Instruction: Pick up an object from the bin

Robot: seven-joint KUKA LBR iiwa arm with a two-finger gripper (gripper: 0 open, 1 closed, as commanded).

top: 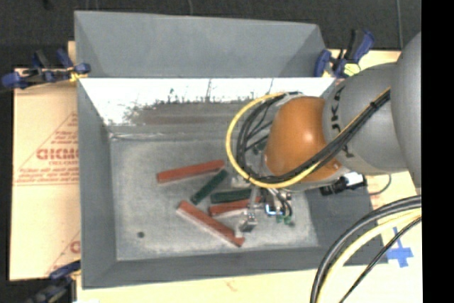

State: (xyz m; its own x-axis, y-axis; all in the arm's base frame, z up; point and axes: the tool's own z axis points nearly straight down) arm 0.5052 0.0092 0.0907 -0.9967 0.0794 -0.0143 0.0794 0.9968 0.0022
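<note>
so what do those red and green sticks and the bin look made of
Red-brown sticks: straight, square-edged, matte, even colour; painted wood or plastic, can't tell which. Dark green sticks: same shape and dull finish, likely the same stuff. Bin: grey sheet metal, its paint scuffed whitish on the back slope.

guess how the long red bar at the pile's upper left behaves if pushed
The red bar lies dead straight, so probably stiff. It looks flat-faced, so it should slide rather than roll. Its right end nears a dark green stick, which may shift too.
</note>
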